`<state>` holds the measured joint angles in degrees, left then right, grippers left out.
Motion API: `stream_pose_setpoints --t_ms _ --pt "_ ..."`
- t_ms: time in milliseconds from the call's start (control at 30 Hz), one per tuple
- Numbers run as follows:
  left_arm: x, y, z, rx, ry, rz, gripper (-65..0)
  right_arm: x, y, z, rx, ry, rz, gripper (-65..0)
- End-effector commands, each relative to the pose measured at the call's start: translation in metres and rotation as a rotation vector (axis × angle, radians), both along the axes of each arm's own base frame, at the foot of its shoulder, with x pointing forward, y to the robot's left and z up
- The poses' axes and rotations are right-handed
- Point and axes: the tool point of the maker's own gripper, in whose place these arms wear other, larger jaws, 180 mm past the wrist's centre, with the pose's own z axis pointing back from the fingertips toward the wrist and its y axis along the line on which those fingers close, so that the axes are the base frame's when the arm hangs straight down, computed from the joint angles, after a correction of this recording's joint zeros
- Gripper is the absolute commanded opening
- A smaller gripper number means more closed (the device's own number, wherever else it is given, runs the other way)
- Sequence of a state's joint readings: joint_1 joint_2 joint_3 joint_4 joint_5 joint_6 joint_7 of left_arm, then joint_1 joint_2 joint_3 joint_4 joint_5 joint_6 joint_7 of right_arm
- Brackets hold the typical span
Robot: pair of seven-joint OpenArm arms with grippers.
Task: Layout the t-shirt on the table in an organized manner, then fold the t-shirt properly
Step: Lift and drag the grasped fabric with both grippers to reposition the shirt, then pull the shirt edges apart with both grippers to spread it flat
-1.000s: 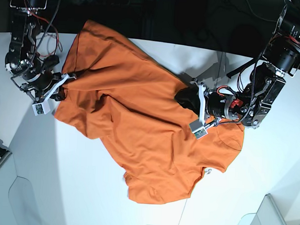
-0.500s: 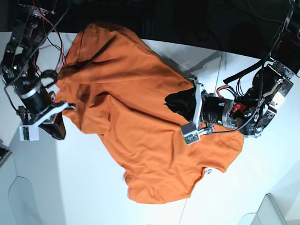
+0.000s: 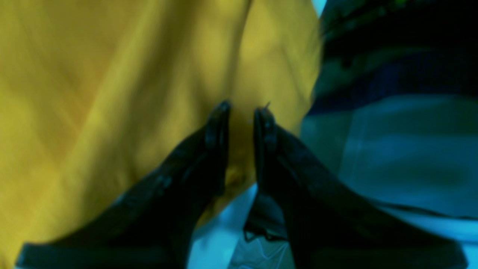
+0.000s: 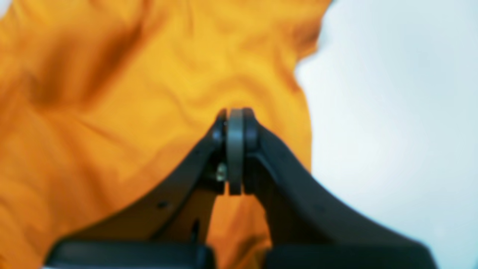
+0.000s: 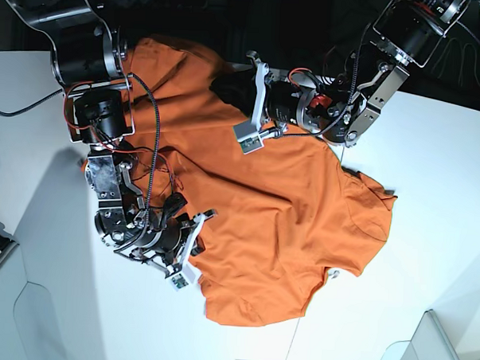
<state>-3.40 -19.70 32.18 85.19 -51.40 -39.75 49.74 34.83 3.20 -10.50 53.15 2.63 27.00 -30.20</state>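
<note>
Base view, read from left to right, shows the right gripper (image 5: pixel 196 235) low at the left, at the shirt's left edge, then the t-shirt (image 5: pixel 286 230) spread as a crumpled orange mass across the middle of the table (image 5: pixel 431 188), and the left gripper (image 5: pixel 228 85) at upper centre on the shirt's far edge. The laying-out looks only partly done: the cloth is open rather than bunched, but it lies skewed, with ridges and a rumpled right side, and no fold has been made, so squaring it up and all of the folding are left. In the right wrist view the right gripper (image 4: pixel 235 112) has its jaws pressed fully together; orange cloth lies behind and below them, but whether any of it is pinched between the tips cannot be told. In the left wrist view the left gripper (image 3: pixel 242 110) stands narrowly parted, with nothing between the dark fingers, so it does not have hold of the shirt. The shirt is thin, matte, soft cloth that drapes in loose creases; the tabletop is smooth, hard and white.
</note>
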Motion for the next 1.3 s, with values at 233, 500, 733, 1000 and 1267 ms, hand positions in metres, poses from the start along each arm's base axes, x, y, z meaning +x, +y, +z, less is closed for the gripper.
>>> stream_pose_setpoints --t_ms 233,500,733,1000,1267 --pt "0.054 0.077 -0.022 0.148 -0.023 0.176 -49.5 0.002 -0.066 -0.006 -0.060 0.028 -0.062 -65.0" --pt "0.124 0.148 -0.023 0.266 -0.041 0.322 -49.5 -0.041 -0.091 -0.021 0.004 0.189 -0.072 -65.0" --pt "0.201 0.183 0.011 0.322 -0.163 0.418 -49.5 -0.117 -0.066 -0.022 0.063 0.145 -0.002 -65.0" --pt "0.228 0.174 0.064 0.223 -0.145 0.425 -49.4 -0.109 -0.058 0.037 0.197 -0.048 -0.088 -65.0" --pt "0.200 0.177 0.118 0.143 -0.194 0.321 -49.5 -0.041 -0.052 0.093 0.263 -0.254 -0.167 -65.0"
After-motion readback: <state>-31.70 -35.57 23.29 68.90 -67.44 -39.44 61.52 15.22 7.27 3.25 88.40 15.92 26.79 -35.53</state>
